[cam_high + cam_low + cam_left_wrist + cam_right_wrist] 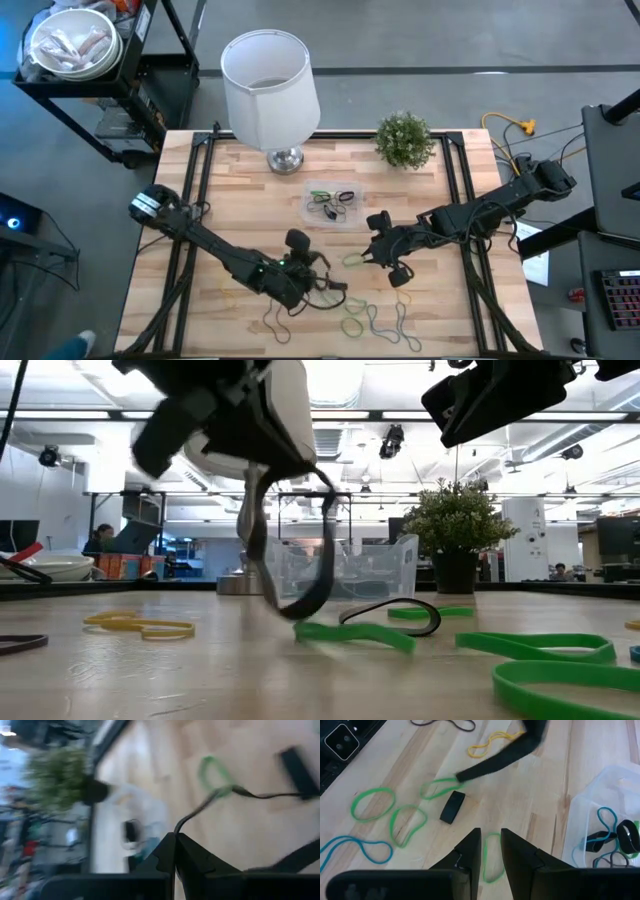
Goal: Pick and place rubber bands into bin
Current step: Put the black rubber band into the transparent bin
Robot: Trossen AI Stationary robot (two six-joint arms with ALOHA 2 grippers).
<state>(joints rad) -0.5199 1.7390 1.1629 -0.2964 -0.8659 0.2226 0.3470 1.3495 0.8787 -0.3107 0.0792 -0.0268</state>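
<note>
My left gripper (318,283) is shut on a black rubber band (300,575) at the table's near middle. In the low view the band hangs below it as a long loop. My right gripper (490,845) is open above a green rubber band (492,857) lying flat on the wood, right of centre. The clear bin (333,206) stands beyond both grippers, in front of the lamp, and holds blue, black and green bands (612,840). More green (372,802), blue (355,851), yellow (492,742) and brown bands and one wide black band (452,806) lie loose on the table. My left gripper pinches the black band between its two shut fingertips, at one end of the loop (180,826). The band runs out past the fingertips. In the low view it hangs slack below the gripper, its lowest part (292,610) close to the table; whether it touches there I cannot tell.
A white lampshade on a metal foot (270,80) and a small potted plant (405,140) stand at the table's far edge. Black rails (195,180) run along the table's left and right sides. Loose bands lie along the near edge (375,320).
</note>
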